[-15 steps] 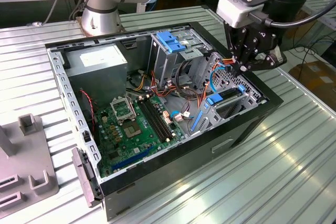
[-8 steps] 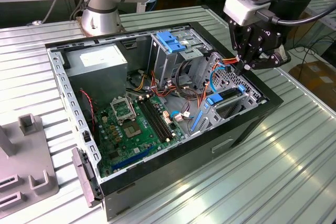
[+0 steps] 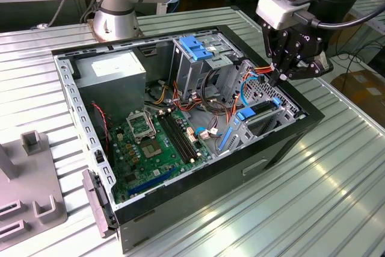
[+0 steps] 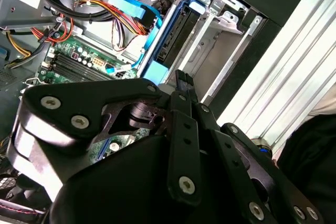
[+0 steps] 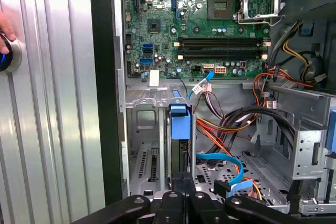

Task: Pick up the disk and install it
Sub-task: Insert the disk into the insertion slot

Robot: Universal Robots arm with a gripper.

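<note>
**Step in hand:** installation, in its late stage. The disk is no longer loose on the counter. It stands on edge in the metal bay at the corner of the open computer case, on the exterior view's right. Its blue side rails sit in the bay's guides, and the blue tab faces the motherboard.

**Gripper:** the gripper hangs directly over the disk's outer end. In both wrist views the jaws appear closed together with nothing between them. Their tip is at or just beside the disk's edge, but actual contact cannot be confirmed.

**Judgement:** the pick-up is done and the disk has been released into its slot. Whether it is fully seated cannot be told.

**Requirement for further movement:** any push would need to run straight along the rails. It would also need to keep clear of the blue ribbon cable and the orange wiring lying just beside the bay.
</note>
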